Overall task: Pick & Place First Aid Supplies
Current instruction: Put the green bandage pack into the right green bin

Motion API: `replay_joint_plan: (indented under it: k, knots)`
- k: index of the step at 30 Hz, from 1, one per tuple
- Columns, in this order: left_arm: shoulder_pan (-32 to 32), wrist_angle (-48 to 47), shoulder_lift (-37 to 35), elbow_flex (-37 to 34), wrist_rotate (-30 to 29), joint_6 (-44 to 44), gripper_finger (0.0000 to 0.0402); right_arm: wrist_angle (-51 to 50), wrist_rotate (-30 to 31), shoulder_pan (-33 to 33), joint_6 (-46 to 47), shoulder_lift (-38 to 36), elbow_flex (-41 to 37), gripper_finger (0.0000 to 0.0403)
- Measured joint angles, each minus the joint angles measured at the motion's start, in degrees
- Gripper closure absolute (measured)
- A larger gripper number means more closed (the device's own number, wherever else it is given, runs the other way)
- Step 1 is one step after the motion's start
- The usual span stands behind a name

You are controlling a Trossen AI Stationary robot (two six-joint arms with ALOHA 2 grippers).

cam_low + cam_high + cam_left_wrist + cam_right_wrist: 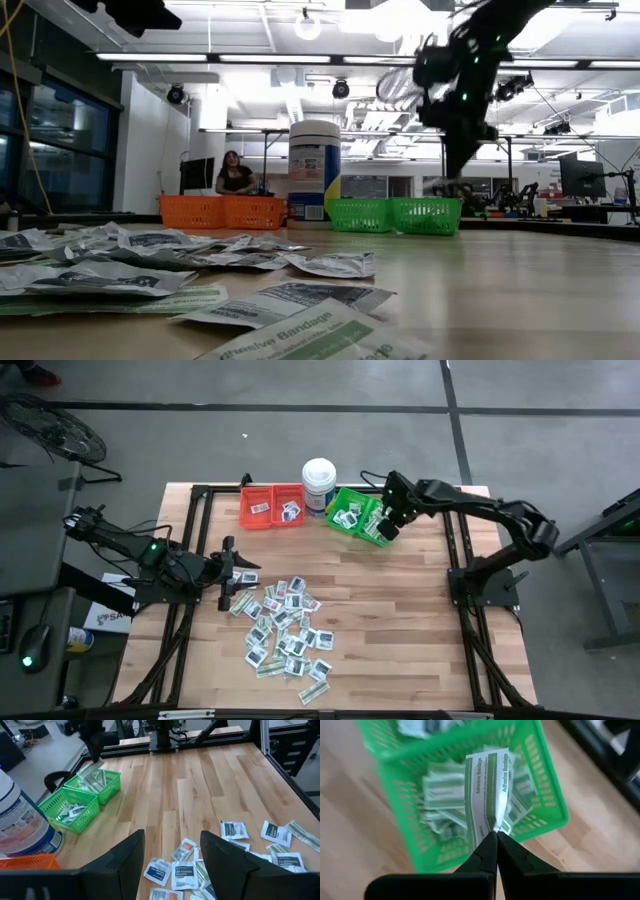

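Note:
The first aid supplies lie as a pile of small flat packets (285,625) on the wooden table, also seen close up in the low view (150,265). My left gripper (228,575) hovers open at the pile's left edge, its fingers (125,862) empty. My right gripper (384,530) is shut on a green-and-white adhesive bandage strip (487,775), above the right-hand of two green bins (545,785). That bin holds more strips (440,795). My right gripper pinches the bandage strip by its upper end (495,824) between the two fingertips. The fingers come from above, slanting down. The strip hangs below them, creased along its length, over the green bin's inside; whether its lower end touches the strips below, I cannot tell.
Two red bins (272,506) with a few white packets stand at the far edge, left of a tall white tub (319,482). The green bins (358,515) stand right of the tub. A person (236,175) sits in the room beyond the table.

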Motion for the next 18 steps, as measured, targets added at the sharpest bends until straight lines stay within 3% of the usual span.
replay_joint_plan:
  k: [7, 18]
  knots:
    - [0.0, 0.4, 0.0, 0.0, -2.6, -1.7, 0.0213, 4.5, -1.0, -2.8, -4.5, 5.0, 0.0, 0.0403]
    - [0.0, 0.6, 0.0, 0.0, -9.7, -2.3, 0.0213, 7.3, -1.9, -5.8, -10.4, 5.8, 0.1, 0.0403]
